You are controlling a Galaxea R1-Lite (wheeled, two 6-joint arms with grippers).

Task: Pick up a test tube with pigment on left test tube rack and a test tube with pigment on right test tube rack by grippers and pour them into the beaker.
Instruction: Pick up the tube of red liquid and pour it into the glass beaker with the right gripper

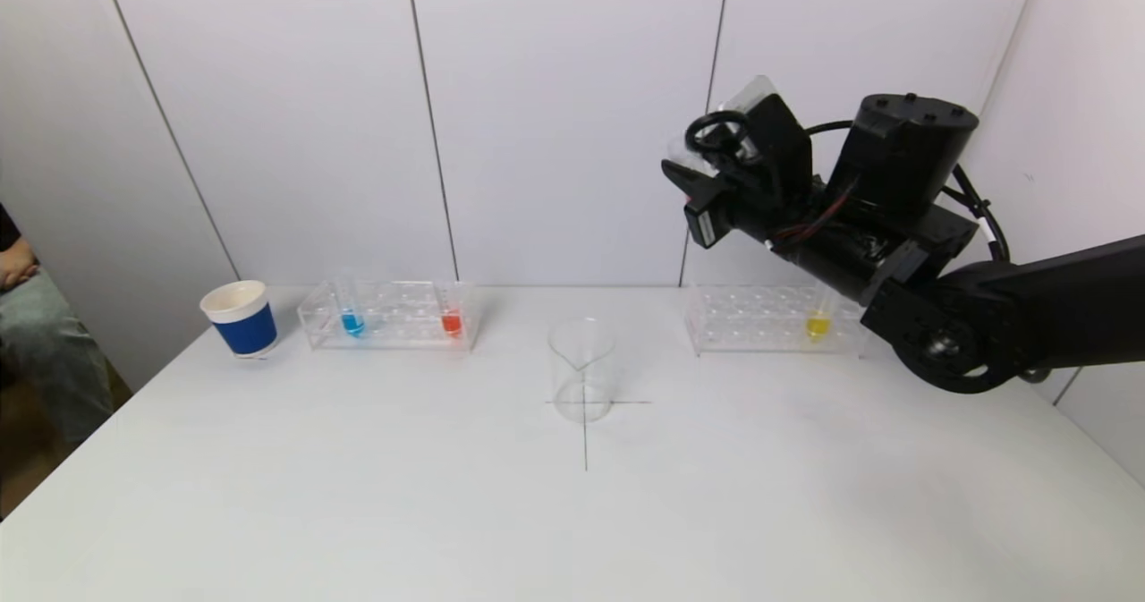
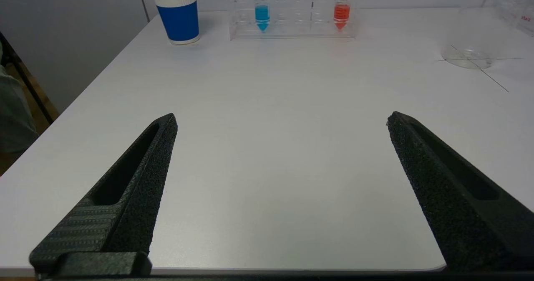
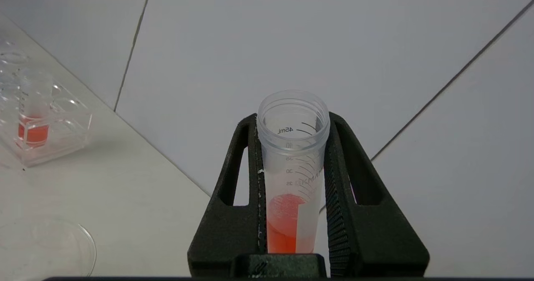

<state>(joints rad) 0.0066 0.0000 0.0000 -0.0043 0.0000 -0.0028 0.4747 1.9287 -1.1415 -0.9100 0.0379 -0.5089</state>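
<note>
Tube (image 3: 292,176) with orange-red pigment clamped in my right gripper (image 3: 292,147), base hidden; left gripper (image 2: 281,120) wide open, empty, unseen from head view.

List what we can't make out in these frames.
- Head view: left gripper out of frame; only its open jaws show, in the left wrist view.
- Head view: test tube mostly hidden by right gripper; pigment visible only in right wrist view.
- Both wrist views: beaker cut off by frame edges.
- Head view: right rack, right end behind right arm.
</note>
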